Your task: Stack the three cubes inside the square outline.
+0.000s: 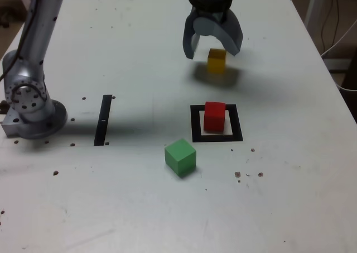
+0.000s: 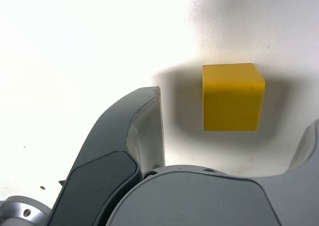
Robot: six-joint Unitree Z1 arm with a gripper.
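With jaws spread wide, dark grey gripper hangs above small rigid yellow cube, likely light; pinch its flat opposite sides.

The silver metal base joint of the arm sits at the exterior view's left, and its silver link rises from there out of the top of the picture. The dark grey two-fingered gripper hangs at the far side, pointing down, its curved jaws spread wide apart. In the wrist view both grey fingers show, empty.
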